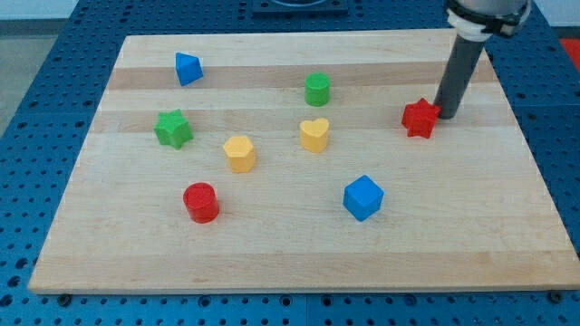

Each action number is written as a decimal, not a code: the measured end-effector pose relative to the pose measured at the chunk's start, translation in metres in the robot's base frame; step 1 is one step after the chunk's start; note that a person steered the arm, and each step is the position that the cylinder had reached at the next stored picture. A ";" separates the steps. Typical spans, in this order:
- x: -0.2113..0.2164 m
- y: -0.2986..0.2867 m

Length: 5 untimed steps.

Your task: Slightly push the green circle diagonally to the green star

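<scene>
My tip (447, 116) sits just beside the red star (420, 118), on its right. The green circle (317, 89) lies well apart toward the view's left, the green star (172, 129) farther left. I have no pincer, only the rod.

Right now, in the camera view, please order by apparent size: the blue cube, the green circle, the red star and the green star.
1. Blue cube, largest, though nearest the view's bottom.
2. Green star and red star: too alike to rank.
3. Green circle, smallest, though farther back.
</scene>
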State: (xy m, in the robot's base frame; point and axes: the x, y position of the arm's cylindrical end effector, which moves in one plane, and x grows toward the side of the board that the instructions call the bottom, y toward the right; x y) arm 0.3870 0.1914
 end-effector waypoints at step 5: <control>-0.025 -0.066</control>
State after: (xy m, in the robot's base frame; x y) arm 0.3615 0.1255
